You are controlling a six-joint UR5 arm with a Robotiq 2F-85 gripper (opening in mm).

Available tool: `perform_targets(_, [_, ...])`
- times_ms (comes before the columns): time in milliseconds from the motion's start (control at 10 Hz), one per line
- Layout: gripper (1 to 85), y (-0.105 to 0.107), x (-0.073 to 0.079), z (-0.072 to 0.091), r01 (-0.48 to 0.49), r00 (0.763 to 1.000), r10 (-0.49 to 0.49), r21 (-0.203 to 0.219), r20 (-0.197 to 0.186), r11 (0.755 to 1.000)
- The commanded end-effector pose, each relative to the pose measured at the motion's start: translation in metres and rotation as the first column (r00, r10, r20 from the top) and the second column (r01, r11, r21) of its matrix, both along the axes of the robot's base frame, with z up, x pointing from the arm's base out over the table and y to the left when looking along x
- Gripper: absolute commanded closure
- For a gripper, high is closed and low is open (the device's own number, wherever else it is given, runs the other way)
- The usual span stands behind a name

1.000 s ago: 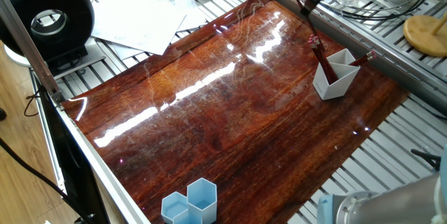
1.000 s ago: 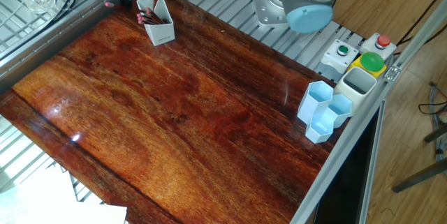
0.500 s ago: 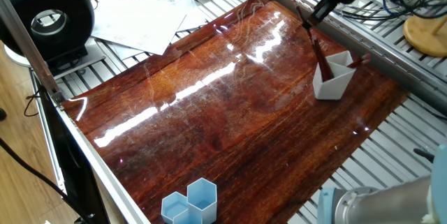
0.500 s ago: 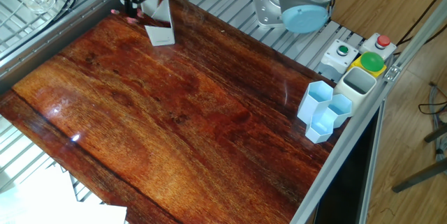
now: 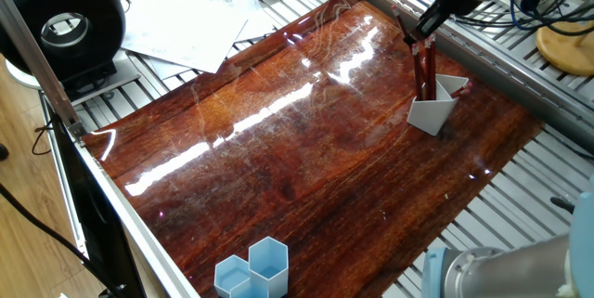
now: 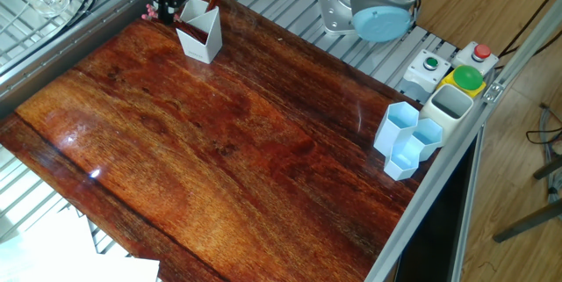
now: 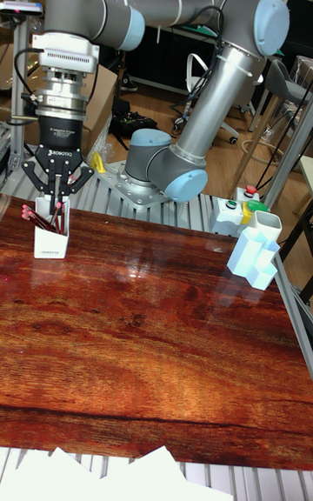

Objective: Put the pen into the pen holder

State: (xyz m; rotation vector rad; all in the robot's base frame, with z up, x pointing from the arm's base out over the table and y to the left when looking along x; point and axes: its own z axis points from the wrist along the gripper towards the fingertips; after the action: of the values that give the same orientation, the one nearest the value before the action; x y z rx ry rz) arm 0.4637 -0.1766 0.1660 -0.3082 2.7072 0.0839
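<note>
The pen holder (image 5: 432,112) is a small white angular cup at the far right of the red-brown wooden table (image 5: 278,149). It also shows in the other fixed view (image 6: 198,40) and the tall view (image 7: 50,243). My gripper (image 5: 418,36) hangs just above it, shut on a dark red pen (image 5: 424,68). The pen slants with its lower end inside the cup. In the tall view the gripper (image 7: 57,197) sits right over the cup's rim. Other red pens (image 7: 35,216) lean inside the cup.
Light blue hexagonal cups (image 5: 252,270) (image 6: 408,141) stand at the opposite table edge, beside a button box (image 6: 452,71). Loose papers (image 5: 186,24) and a black round device (image 5: 65,24) lie off the board. Metal rails border the table behind the holder.
The gripper has come down over the cup. The held pen still slants inside it. The cup shifted and turned slightly on the table.
</note>
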Motion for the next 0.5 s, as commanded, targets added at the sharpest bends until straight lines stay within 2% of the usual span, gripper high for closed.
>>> perform_targets(0, [84.7,0.002,0.002,0.003,0.011,1.000,-0.011,0.007,0.008,1.000])
perform_targets(100, [84.7,0.003,0.002,0.004,0.018,1.000,-0.018,0.010,0.004,1.000])
perform_targets(400, [84.7,0.006,0.000,0.014,0.035,0.999,-0.034,0.026,-0.038,0.999])
